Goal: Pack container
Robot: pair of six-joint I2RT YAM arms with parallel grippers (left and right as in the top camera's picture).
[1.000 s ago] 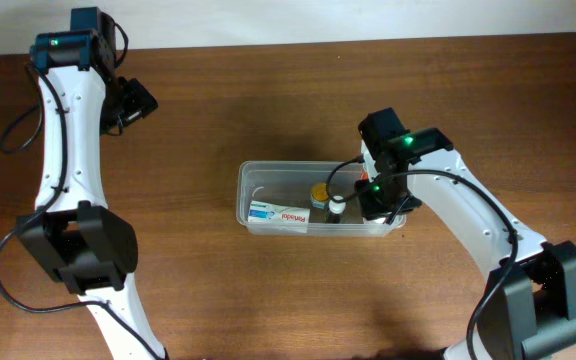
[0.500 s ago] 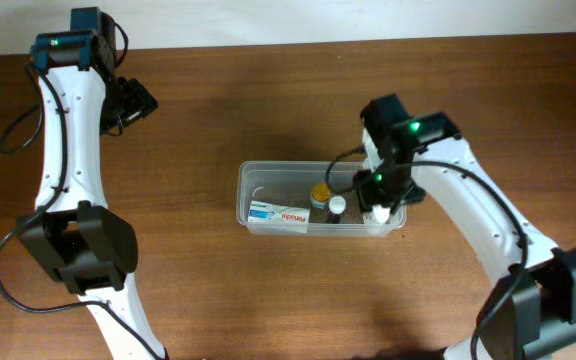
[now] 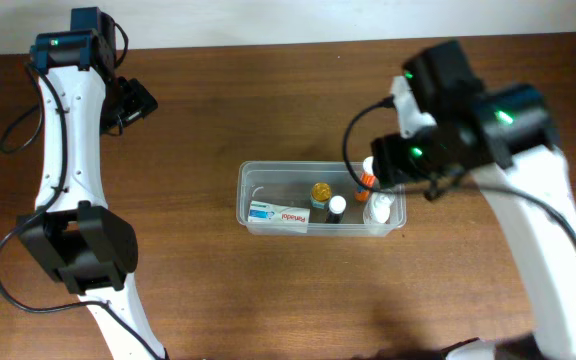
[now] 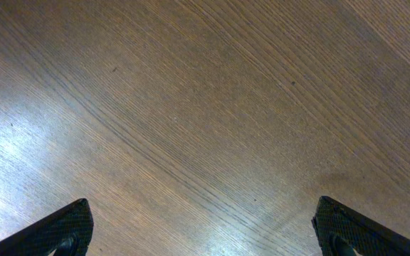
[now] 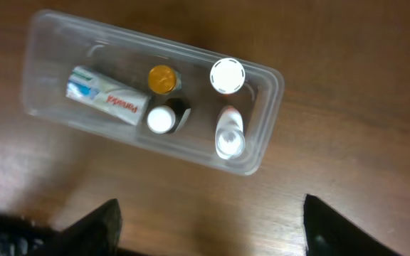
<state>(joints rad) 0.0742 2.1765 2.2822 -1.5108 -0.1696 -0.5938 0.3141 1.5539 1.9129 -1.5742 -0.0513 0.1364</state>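
Right hand (image 5: 208, 227), apparently spread wide, hovers over container (image 3: 268, 182) lying left-right.

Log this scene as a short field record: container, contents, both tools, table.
container: clear tub, mid-table, no lid on
contents: box lying flat; orange-capped bottle, dark bottle with white cap, and round white cap of a third bottle, all upright; white bottle standing upright
right tool: open, empty, raised beside the container
left tool: open, empty, over bare wood, far from the container
table: brown wood
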